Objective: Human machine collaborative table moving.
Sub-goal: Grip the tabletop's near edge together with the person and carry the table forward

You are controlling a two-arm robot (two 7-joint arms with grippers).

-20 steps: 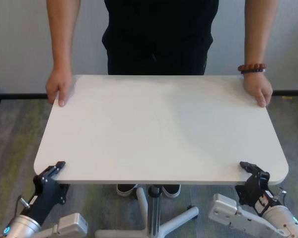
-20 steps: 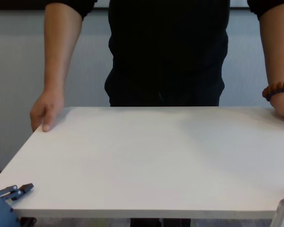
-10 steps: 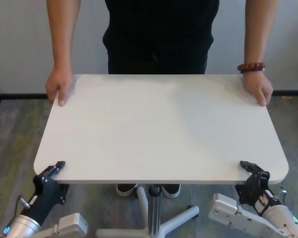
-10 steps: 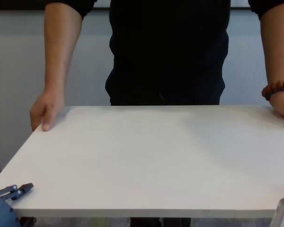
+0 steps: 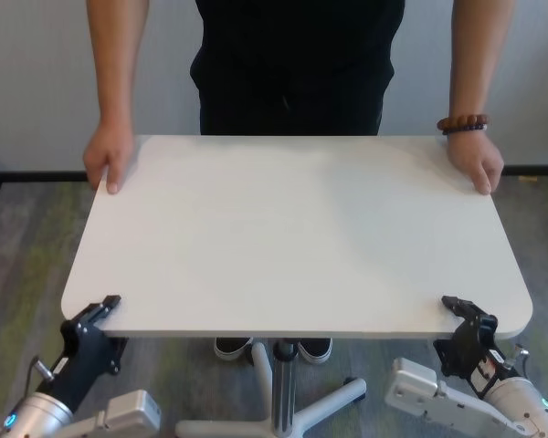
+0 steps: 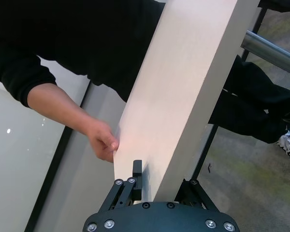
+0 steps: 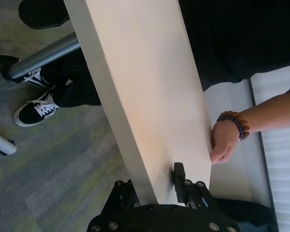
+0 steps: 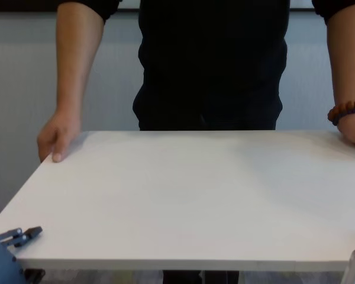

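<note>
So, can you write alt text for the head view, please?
A large white rectangular tabletop is clamped at its near corners by the left end effector and right end effector, while a person in a black shirt holds the far corners.

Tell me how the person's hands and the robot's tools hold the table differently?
The person's hands are bare skin and rest on the table's far corners. The left tool and right tool are black and skeletal, at the near corners. The hands lie with fingers draped over the edge; each tool is shut on the thin edge, one finger above, one below. One hand wears a beaded bracelet; the tools wear nothing. All four hold one corner each.
</note>
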